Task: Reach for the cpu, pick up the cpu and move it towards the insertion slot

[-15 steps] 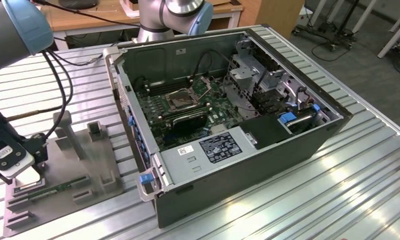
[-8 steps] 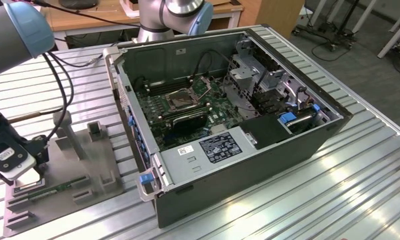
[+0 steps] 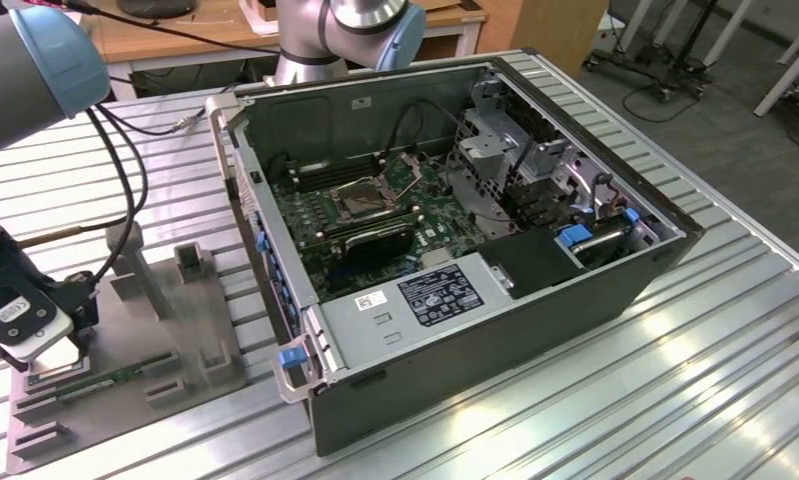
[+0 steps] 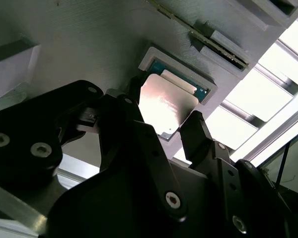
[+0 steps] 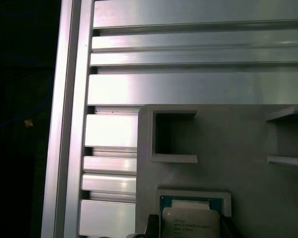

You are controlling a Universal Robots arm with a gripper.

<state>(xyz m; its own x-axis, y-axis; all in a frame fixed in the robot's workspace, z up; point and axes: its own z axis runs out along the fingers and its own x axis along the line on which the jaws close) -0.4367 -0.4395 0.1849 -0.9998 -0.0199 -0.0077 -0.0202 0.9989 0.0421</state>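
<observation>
Your end effector (image 4: 164,105) is down low over the grey fixture plate (image 3: 106,410) that lies on the slatted metal desk (image 3: 639,400). Its two black fingers (image 4: 193,131) are drawn in against opposite edges of the cpu (image 4: 166,110), so the chip is clamped between them. In the second wrist view the cpu's silvery top catches the light directly between the fingertips. It lies over a pale-rimmed square nest (image 4: 208,84) in the plate, with a strip of green showing inside the nest just beyond the chip. You cannot tell from either wrist view whether the chip is seated in the nest or raised just clear of it. In the first wrist view the cpu (image 5: 188,224) shows again between the dark fingertips, with an empty rectangular pocket (image 5: 171,134) in the plate a little way past it. A long green memory stick (image 3: 106,378) lies on the plate just beside the end effector (image 3: 50,358). The insertion slot (image 3: 363,200) is well apart from the end effector, toward the exterior view's right. It sits on the green motherboard (image 3: 306,215) inside the open computer case (image 3: 506,330), its shiny frame surrounding a dark centre.
</observation>
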